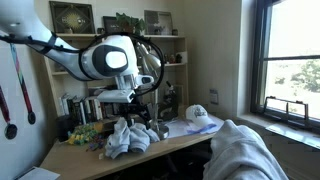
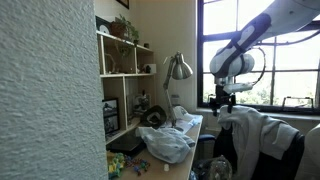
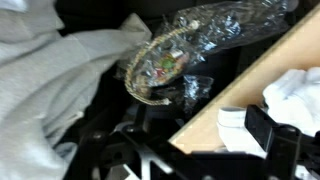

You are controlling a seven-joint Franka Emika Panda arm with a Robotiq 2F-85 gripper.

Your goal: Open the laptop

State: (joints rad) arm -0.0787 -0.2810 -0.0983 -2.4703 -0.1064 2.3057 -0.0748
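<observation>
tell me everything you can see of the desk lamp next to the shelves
The desk lamp has a shiny silver dome shade that looks like metal, tilted downward on a thin curved neck. It stands upright in front of the pale wall, just beside the light wood shelves. Its base is visible on the desk. Nothing visibly touches the shade.

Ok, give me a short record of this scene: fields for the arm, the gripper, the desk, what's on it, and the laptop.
arm: hangs over the desk, wrist pointing down
gripper: above the clutter, holding nothing visible; open
desk: wooden, cluttered
on desk: grey cloth, white cap, desk lamp
laptop: not clearly seen in any view
</observation>
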